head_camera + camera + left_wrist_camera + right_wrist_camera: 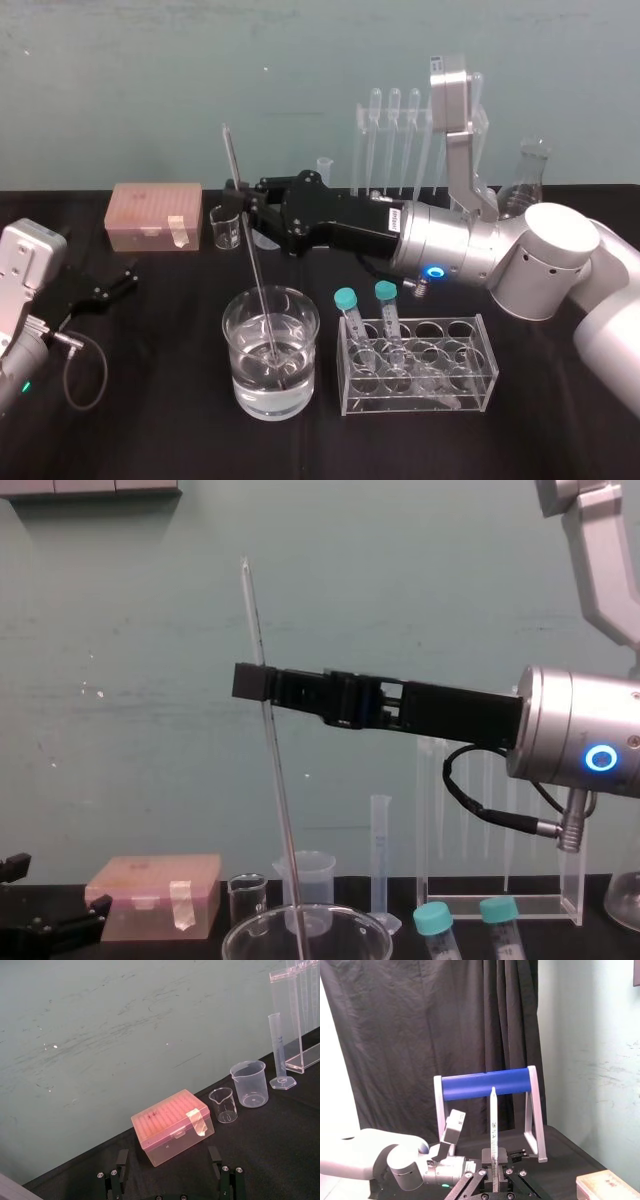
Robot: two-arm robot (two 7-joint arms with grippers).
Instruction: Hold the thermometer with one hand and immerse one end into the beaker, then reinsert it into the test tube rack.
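I have the right gripper (pixel 243 200) clamped on the thermometer (pixel 258 280), roughly a third of the way down its length. The rod leans slightly, its top toward 11 o'clock. Its lower end, at 5 o'clock, is dipped into the water in the beaker (pixel 232 335). The test tube rack (pixel 365 110) stands at 4 o'clock from that gripper. My left gripper (pixel 112 283) is parked at 9 o'clock with its fingers spread.

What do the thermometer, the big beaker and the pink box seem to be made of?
The thermometer looks like glass: thin clear rod, fine printed marks. The beaker is probably glass too: clear, glossy, water showing through. The pink box seems plastic: translucent, matte.
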